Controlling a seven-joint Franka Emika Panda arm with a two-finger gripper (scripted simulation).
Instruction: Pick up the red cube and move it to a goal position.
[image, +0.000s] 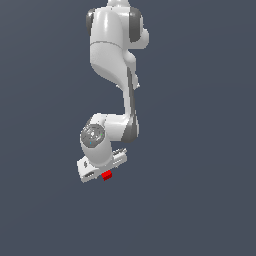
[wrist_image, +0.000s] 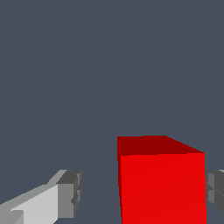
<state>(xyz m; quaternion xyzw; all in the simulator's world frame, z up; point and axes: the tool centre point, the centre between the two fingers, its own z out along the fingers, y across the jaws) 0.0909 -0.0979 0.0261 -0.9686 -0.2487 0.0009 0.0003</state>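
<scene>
The tool (wrist_image: 142, 192) stood spread, its two grey-tipped fingers (wrist_image: 70, 192) on either side of the red cube (wrist_image: 162, 186) in the wrist view. One finger sat well clear of the cube with a gap of bare surface between them; the other, at the picture's edge, lay just beside the cube's face, though whether it touched could not be told. The cube sat off-centre between the fingers, closer to that second one. In the exterior view the tool (image: 102, 170) hung at the end of the white arm (image: 115, 55), pointing down, with the red cube (image: 106, 175) showing just beneath its white body. All around lay the plain dark grey worktop (image: 200, 200).
</scene>
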